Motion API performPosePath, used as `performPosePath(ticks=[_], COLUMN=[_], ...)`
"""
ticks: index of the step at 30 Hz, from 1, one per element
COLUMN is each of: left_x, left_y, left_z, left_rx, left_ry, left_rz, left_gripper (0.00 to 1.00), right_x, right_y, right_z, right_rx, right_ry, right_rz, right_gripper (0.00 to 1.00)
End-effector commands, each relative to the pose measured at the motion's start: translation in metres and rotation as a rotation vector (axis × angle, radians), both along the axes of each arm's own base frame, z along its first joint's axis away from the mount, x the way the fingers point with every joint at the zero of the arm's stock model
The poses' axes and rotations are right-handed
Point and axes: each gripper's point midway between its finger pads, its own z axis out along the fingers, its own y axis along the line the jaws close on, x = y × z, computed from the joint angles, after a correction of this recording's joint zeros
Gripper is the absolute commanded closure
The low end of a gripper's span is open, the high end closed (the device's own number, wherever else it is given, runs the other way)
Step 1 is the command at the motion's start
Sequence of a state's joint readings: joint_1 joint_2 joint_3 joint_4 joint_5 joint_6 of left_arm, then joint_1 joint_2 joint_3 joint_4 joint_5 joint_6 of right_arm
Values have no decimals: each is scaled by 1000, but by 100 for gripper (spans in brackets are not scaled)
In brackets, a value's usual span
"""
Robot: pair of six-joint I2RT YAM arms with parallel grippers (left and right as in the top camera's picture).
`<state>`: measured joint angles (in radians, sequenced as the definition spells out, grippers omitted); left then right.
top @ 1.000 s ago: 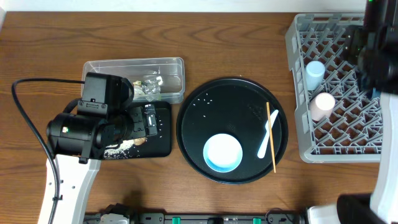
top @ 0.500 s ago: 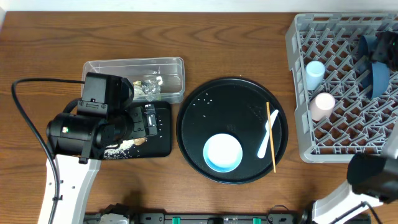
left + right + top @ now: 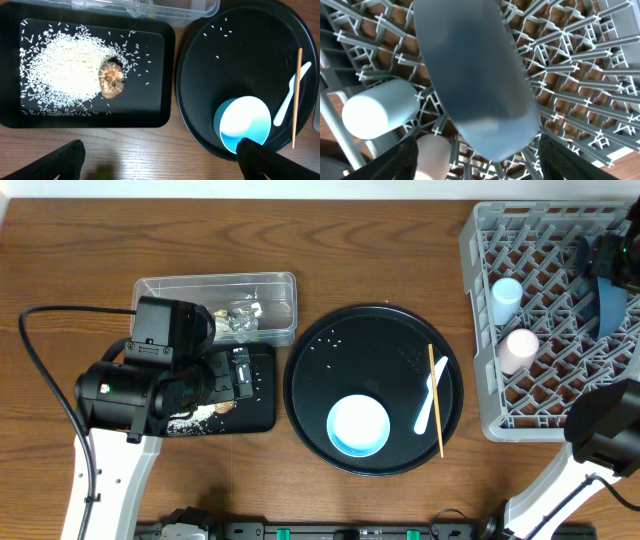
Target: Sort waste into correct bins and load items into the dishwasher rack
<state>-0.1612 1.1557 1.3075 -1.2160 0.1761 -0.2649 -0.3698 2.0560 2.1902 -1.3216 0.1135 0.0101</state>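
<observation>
The dark blue round plate [image 3: 607, 310] stands on edge inside the big grey plastic lattice rack [image 3: 476, 330]. The right claw [image 3: 612, 256] sits around it with its jaws wide. It is letting go of the plate. One bump could knock the plate flat.

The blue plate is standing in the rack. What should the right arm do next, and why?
Probably lift the right tool up, clear of the dark blue plate: it stands in the rack, while bowl, spoon and chopstick wait on the round tray.

Blue plate [image 3: 606, 308] upright in rack [image 3: 476, 330]
</observation>
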Motion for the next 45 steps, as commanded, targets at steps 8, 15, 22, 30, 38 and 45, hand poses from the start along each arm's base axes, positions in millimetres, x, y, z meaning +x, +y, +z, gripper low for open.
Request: performPosePath(ticks=[8, 15, 22, 30, 38, 45], left_x=[0, 0, 0, 0, 0, 0], left_y=[2, 2, 2, 2, 2, 2], left_z=[1, 1, 1, 1, 1, 1], left_rx=[12, 12, 12, 12, 12, 12], left_ry=[-3, -3, -3, -3, -3, -3], left_rz=[1, 1, 1, 1, 1, 1], left_gripper=[2, 2, 2, 2, 2, 2], right_x=[10, 10, 7, 14, -13, -74], right_y=[5, 57, 81, 111, 180, 259], right_z=[-38, -55, -63, -20, 78, 108], right_rx=[25, 185, 199, 297, 393, 432], right_ry=[84, 121, 172, 30, -200, -137], right_rz=[52, 147, 193, 296, 521, 702], right_gripper=[29, 28, 27, 29, 29, 34])
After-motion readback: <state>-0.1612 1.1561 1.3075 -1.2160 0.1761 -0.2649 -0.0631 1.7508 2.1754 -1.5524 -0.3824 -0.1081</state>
